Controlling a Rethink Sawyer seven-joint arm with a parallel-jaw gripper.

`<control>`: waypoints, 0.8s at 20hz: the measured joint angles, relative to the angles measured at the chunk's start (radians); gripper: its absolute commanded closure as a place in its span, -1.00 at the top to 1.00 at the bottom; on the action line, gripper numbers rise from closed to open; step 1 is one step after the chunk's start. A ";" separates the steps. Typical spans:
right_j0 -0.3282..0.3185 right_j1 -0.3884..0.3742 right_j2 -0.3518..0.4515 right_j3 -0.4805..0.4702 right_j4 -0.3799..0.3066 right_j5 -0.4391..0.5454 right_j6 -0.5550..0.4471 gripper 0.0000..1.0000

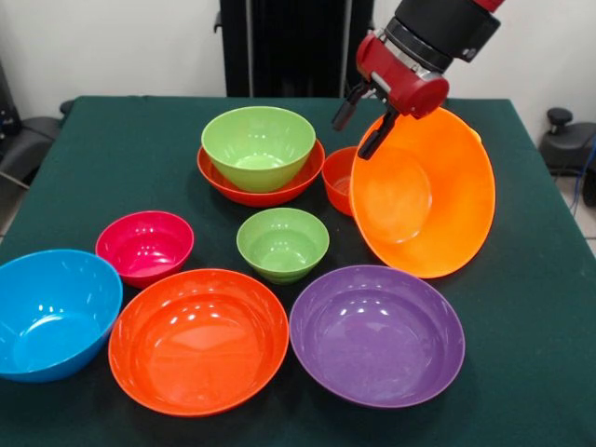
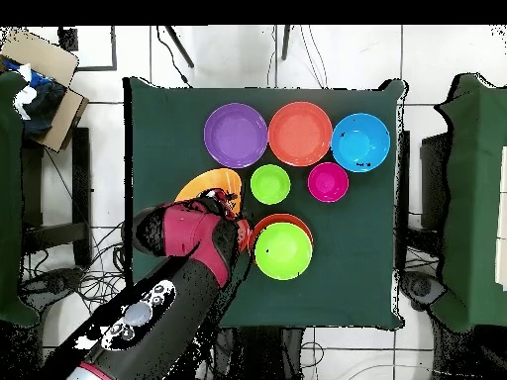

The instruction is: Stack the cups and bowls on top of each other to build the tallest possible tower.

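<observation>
My gripper is open at the rim of the large orange bowl, which is tilted steeply on its side, its opening facing the table's middle. In the overhead view the gripper hides most of that bowl. Left of it in the front view stands the tower: a medium lime green bowl nested in a wide red-orange bowl, also seen from overhead. A small red-orange bowl sits between the tower and the tilted bowl. No yellow-orange cup is in view.
Loose bowls stand upright in front of the tower: a small lime green bowl, a magenta bowl, a blue bowl, a large red-orange bowl and a purple bowl. The purple bowl lies just below the tilted bowl's lower rim.
</observation>
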 measured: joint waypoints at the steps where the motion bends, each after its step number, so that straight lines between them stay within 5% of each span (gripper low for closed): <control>1: 0.000 0.000 0.000 0.000 0.000 0.000 0.000 1.00; 11: 0.000 0.002 0.000 0.001 0.000 0.000 0.000 1.00; 12: 0.000 0.002 0.000 0.001 0.000 0.000 0.000 -1.00; 16: 0.000 0.002 0.000 0.001 0.000 0.000 0.000 -1.00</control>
